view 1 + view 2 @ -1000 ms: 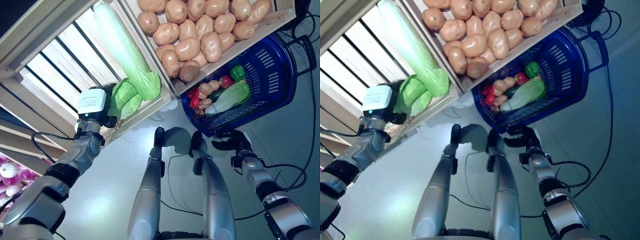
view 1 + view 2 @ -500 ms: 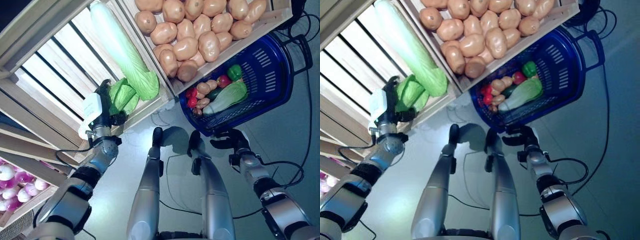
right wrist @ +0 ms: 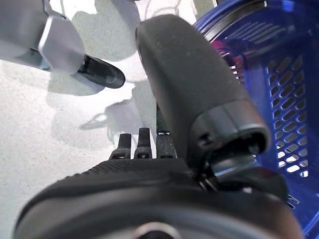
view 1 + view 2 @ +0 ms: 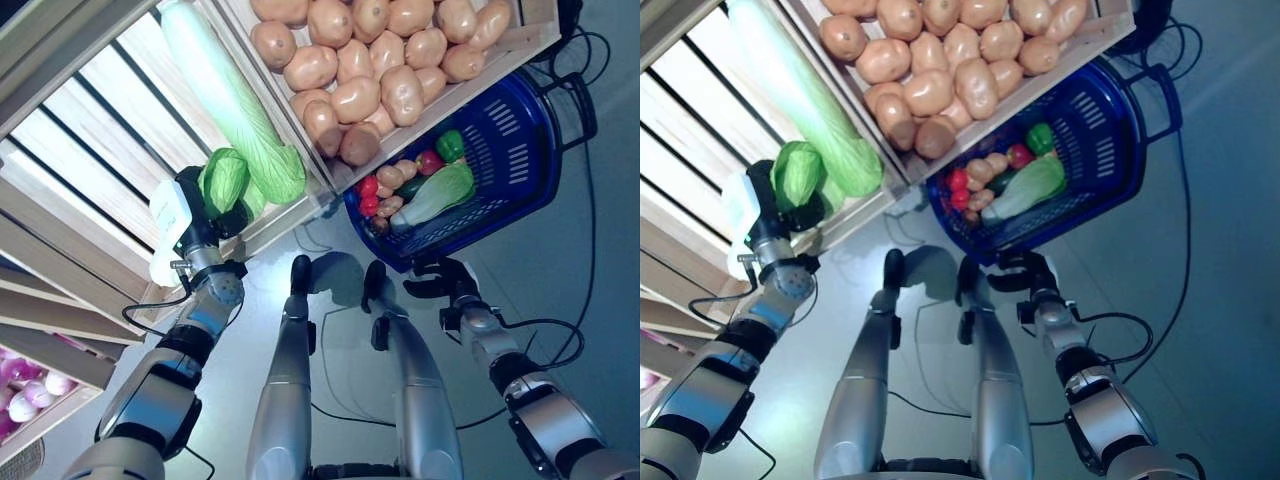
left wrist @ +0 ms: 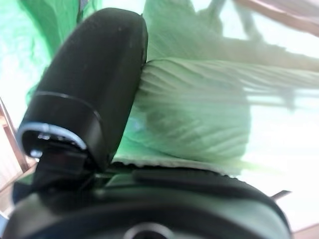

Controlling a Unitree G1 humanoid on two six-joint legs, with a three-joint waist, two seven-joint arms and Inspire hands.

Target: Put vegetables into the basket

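Observation:
My left hand (image 4: 196,222) is shut on a small green leafy cabbage (image 4: 223,178) at the front edge of a slatted wooden crate (image 4: 90,130). In the left wrist view the cabbage (image 5: 199,114) lies between the thumb (image 5: 89,84) and the palm. A long pale napa cabbage (image 4: 225,95) lies in that crate right beside it. My right hand (image 4: 442,287) is open beside the near rim of the blue basket (image 4: 520,150), whose wall (image 3: 279,74) shows past the thumb (image 3: 189,84). The basket holds a napa cabbage (image 4: 435,193), a green pepper (image 4: 449,145), red vegetables (image 4: 368,187) and potatoes (image 4: 390,175).
A wooden crate full of potatoes (image 4: 370,60) stands next to the slatted crate and overhangs the basket's far side. Purple onions (image 4: 15,370) lie in a lower crate at the far left. Grey floor (image 4: 600,300) spreads to the right of the basket.
My left hand has turned and closed on the small green cabbage, which now stands raised in it beside the long napa. The right hand has stayed beside the basket. The camera has shifted.

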